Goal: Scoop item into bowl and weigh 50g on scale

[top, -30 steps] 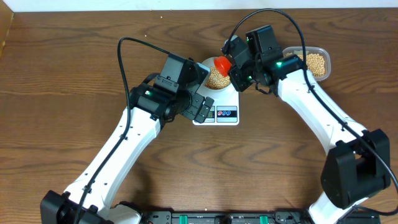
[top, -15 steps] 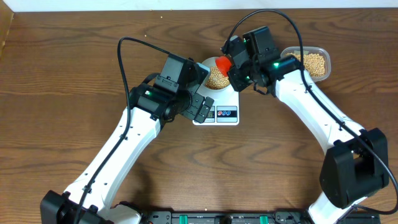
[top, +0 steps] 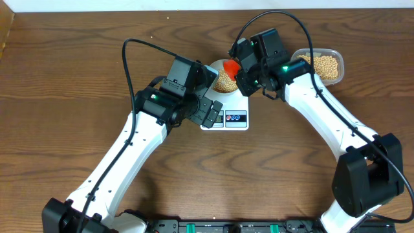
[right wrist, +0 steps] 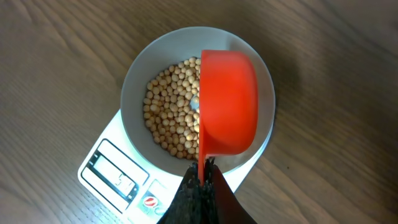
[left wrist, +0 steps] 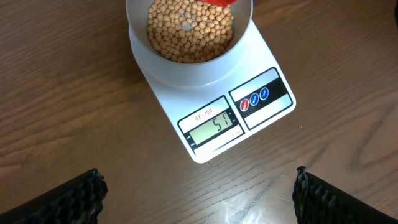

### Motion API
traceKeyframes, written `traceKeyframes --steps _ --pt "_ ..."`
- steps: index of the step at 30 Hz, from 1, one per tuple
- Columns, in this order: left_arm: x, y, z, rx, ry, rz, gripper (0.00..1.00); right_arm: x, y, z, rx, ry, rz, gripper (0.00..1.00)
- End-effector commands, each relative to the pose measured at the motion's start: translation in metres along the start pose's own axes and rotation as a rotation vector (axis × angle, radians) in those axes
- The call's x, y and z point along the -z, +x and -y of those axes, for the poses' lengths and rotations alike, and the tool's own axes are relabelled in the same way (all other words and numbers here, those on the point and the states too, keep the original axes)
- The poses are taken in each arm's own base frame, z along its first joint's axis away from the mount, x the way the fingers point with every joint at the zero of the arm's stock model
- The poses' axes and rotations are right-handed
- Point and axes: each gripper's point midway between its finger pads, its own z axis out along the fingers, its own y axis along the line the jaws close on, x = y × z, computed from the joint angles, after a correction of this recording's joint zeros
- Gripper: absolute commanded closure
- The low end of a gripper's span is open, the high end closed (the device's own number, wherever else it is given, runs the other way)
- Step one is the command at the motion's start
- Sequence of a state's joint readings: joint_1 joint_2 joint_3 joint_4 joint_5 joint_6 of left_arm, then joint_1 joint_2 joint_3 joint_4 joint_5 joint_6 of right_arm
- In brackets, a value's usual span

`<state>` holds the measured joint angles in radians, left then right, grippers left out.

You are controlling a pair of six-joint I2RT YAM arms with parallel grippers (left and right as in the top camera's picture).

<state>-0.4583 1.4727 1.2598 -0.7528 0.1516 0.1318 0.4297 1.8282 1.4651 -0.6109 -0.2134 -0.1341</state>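
My right pincer [right wrist: 200, 177] is clamped on the handle of the red scoop [right wrist: 227, 102], which is tipped over the bowl [right wrist: 132, 84] of beans [right wrist: 168, 118] on the scale [right wrist: 106, 155]. The display [left wrist: 214, 127] reads 51, so any further spill overshoots the target, and scoop contact with the rim would falsify the reading. My left pincer [left wrist: 199, 186] hangs open beyond.

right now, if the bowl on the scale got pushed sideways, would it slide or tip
Probably slide: the bowl looks wide and low, weighted by beans. The scale top looks smooth, so it may skid easily. Beans sit below the rim, so a gentle push likely spills none.
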Motion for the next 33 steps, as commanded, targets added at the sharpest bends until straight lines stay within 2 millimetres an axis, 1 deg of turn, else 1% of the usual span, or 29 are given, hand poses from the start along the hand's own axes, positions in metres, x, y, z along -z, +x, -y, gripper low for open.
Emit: traceKeyframes --steps 1,4,8,11,13,14,16,21,24,26,30,33 --pt "-0.002 0.001 -0.001 -0.002 0.0 -0.008 0.02 0.016 -0.008 -0.01 -0.01 -0.034 0.029 0.99" --pt "-0.002 0.001 -0.001 -0.002 0.0 -0.008 0.02 0.045 -0.018 -0.015 0.002 -0.028 0.078 0.99" --pt "-0.002 0.001 -0.001 -0.002 0.0 -0.008 0.02 0.097 -0.033 -0.021 0.022 -0.007 0.175 0.99" --pt "-0.002 0.001 -0.001 -0.002 0.0 -0.008 0.02 0.128 -0.041 -0.015 0.026 0.032 0.242 0.99" --pt "-0.002 0.001 -0.001 -0.002 0.0 -0.008 0.02 0.142 -0.043 -0.007 0.021 0.057 0.27 0.99" --pt "-0.002 0.001 -0.001 -0.002 0.0 -0.008 0.02 0.145 -0.043 0.0 0.01 0.068 0.276 0.99" --pt "-0.002 0.001 -0.001 -0.002 0.0 -0.008 0.02 0.147 -0.043 0.004 -0.002 0.05 0.281 0.99" --pt "-0.002 0.001 -0.001 -0.002 0.0 -0.007 0.02 0.132 -0.039 0.003 0.071 -0.048 0.264 0.99" --pt "-0.002 0.001 -0.001 -0.002 0.0 -0.007 0.02 0.116 -0.035 0.004 0.076 -0.072 0.234 0.99" --pt "-0.002 0.001 -0.001 -0.002 0.0 -0.008 0.02 0.1 -0.03 0.003 0.082 -0.085 0.199 0.99" --pt "-0.001 0.001 -0.004 0.004 -0.003 -0.007 0.02 0.06 -0.015 -0.001 0.129 -0.121 0.112 0.99" --pt "-0.001 0.001 -0.004 0.005 -0.004 -0.007 0.02 0.035 -0.009 0.002 0.144 -0.132 0.081 0.99"
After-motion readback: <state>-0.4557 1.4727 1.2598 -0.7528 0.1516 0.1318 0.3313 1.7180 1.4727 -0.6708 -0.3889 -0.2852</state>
